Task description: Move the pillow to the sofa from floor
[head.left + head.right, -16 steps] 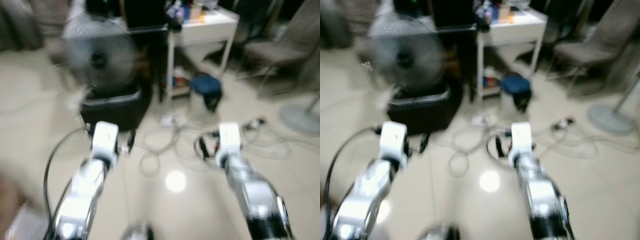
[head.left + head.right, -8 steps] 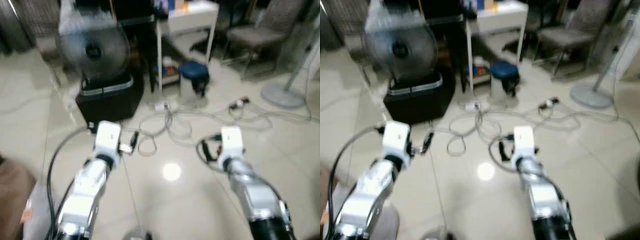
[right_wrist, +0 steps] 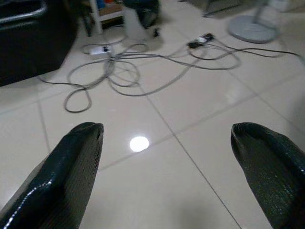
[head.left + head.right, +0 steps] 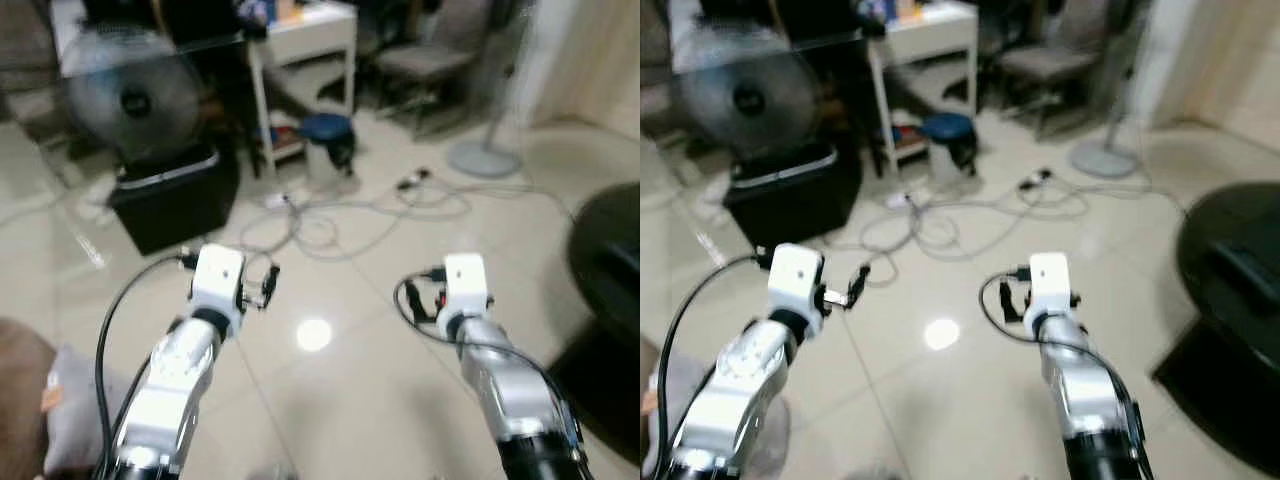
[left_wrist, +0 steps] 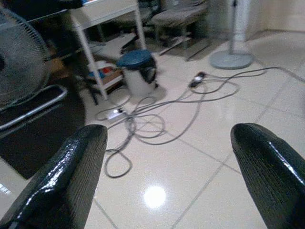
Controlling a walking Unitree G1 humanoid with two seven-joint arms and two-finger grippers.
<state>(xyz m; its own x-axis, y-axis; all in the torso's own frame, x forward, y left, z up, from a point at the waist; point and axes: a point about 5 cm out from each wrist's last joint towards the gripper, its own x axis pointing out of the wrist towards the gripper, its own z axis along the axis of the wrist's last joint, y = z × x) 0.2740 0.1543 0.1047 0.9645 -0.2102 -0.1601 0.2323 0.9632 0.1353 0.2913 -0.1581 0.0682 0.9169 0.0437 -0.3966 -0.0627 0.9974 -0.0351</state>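
Pillow [image 4: 75, 405] grey, lying on the floor [image 4: 380, 330] at the lower-left edge of the head view, just beside the left arm and under its black cable; brown mass touching it at the frame edge, cannot tell what that is. Small orange tag on the pillow's near edge, no writing readable. Judged soft, light and floppy; likely to sag if pinched at one corner, so better to take it across the middle or squeeze a thick fold of it between the fingers.

Left hand [image 5: 167, 171] wide open, holding nothing, out in front of the pillow over bare tile. Right hand [image 3: 167, 176] also wide open and empty, farther from the pillow, over the same tile.

Beyond the pillow: tangle of grey cables [image 4: 320, 225] on the floor, black box [image 4: 175, 195] with a fan [image 4: 125, 95] on it, blue-lidded bin [image 4: 325, 145] under a white surface [image 4: 305, 25], fan stand base [image 4: 482, 157], chair behind. Dark round furniture [image 4: 610, 260] well apart from the pillow on the far side. No brands legible; picture blurred.
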